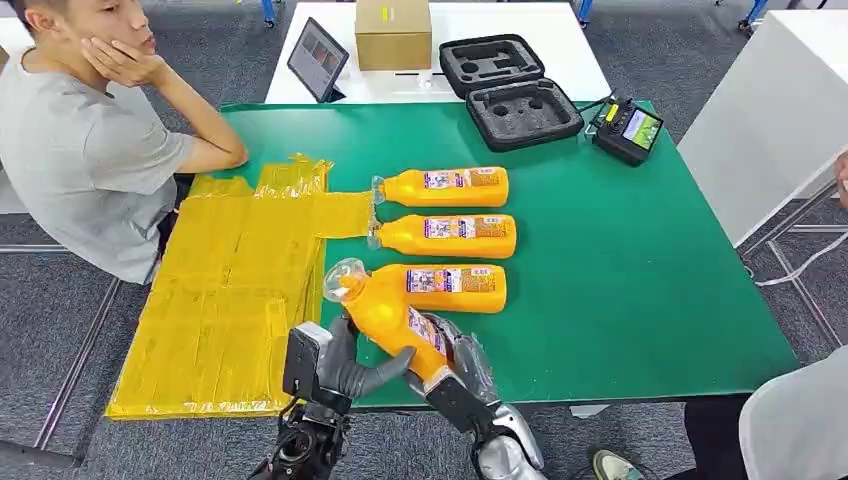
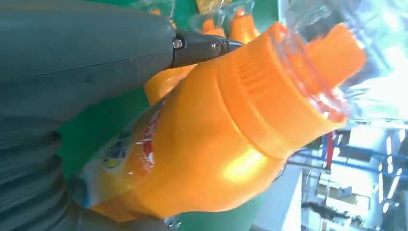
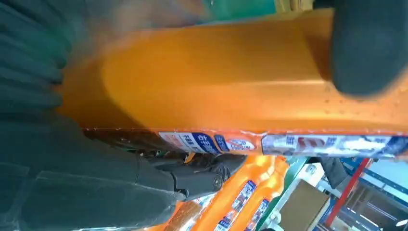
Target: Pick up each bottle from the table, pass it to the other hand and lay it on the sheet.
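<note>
Held bottle (image 1: 385,310): hanging tilted over the near edge of the green table (image 1: 650,300), clear cap toward the yellow sheet (image 1: 230,300).
Right hand (image 1: 455,365): gripping the bottle's lower end.
Left hand (image 1: 345,365): spread open against the bottle's upper body.
Other bottles (image 1: 445,235): lying in a row on the table, caps touching the sheet's edge.

The head view looks forward and down over the tabletop (image 1: 650,290). Both wrist views sit close against the same held bottle (image 1: 395,318).
</note>
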You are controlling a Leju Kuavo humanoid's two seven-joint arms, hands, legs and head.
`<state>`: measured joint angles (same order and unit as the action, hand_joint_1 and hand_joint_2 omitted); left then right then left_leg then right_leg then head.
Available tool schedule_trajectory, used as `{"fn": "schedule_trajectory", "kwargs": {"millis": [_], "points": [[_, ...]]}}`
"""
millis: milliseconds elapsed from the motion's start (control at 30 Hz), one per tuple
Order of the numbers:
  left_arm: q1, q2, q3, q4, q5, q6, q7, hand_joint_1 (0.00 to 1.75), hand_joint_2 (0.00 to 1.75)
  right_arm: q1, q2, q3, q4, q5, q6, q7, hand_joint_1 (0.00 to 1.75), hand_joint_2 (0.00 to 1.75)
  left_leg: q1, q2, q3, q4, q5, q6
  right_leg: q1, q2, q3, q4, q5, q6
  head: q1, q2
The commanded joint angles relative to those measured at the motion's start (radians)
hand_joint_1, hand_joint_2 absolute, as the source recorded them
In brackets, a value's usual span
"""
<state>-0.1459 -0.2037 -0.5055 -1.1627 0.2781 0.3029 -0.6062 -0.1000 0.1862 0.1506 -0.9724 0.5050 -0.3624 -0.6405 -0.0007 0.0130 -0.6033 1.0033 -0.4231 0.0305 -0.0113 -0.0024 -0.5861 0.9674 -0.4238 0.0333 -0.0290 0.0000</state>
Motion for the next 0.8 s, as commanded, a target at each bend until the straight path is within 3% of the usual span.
{"fn": "schedule_trajectory", "kwargs": {"millis": [33,200,467,500,533,567,800], "points": [[-0.052,-0.006,-0.025,0.059,0.118,-0.086,0.076,0.00,1.75,-0.096,0.001,0.043,0.195,-0.003,-0.063,-0.004,1.75,1.75,0.001,0.000,0.002,-0.001,0.000,-0.001,0.000,0.000,0.002,-0.001,0.000,-0.001,0.000,0.000],[-0.068,0.010,-0.087,0.096,0.195,-0.182,0.139,0.00,1.75,-0.125,-0.001,0.049,0.252,0.008,-0.111,-0.022,1.75,1.75,0.001,0.000,0.004,-0.001,-0.001,-0.002,0.001,0.001,0.004,-0.001,-0.001,-0.001,0.000,0.000],[-0.106,-0.003,-0.121,0.183,0.225,-0.198,0.160,0.00,1.75,-0.137,0.009,0.077,0.265,0.023,-0.144,-0.026,1.75,1.75,0.000,0.000,0.003,-0.001,0.000,-0.001,0.000,0.000,0.002,-0.001,0.000,-0.001,0.000,0.000],[-0.113,-0.007,-0.120,0.191,0.218,-0.180,0.141,1.48,1.75,-0.136,0.006,0.093,0.265,0.046,-0.169,-0.017,1.75,1.75,0.000,-0.001,0.002,-0.001,0.000,-0.001,0.000,0.000,0.002,-0.001,0.000,-0.001,0.000,0.000],[-0.116,-0.009,-0.117,0.192,0.215,-0.171,0.133,1.52,1.75,-0.133,0.008,0.098,0.263,0.044,-0.160,-0.014,1.75,1.75,0.001,-0.001,0.004,-0.001,0.000,-0.001,0.000,0.000,0.004,-0.001,-0.001,-0.001,0.000,0.000],[-0.120,-0.010,-0.116,0.191,0.215,-0.169,0.131,1.71,1.75,-0.130,0.009,0.102,0.263,0.045,-0.158,-0.014,1.71,1.75,0.001,-0.001,0.003,0.000,0.000,-0.001,0.001,0.000,0.003,-0.001,0.000,-0.001,0.000,0.000],[-0.121,-0.011,-0.113,0.190,0.217,-0.165,0.128,1.71,1.75,-0.129,0.011,0.108,0.264,0.049,-0.160,-0.011,1.71,1.75,0.001,-0.002,0.003,0.000,-0.001,-0.002,0.001,-0.001,0.004,-0.001,-0.001,-0.001,0.000,0.000]]}}
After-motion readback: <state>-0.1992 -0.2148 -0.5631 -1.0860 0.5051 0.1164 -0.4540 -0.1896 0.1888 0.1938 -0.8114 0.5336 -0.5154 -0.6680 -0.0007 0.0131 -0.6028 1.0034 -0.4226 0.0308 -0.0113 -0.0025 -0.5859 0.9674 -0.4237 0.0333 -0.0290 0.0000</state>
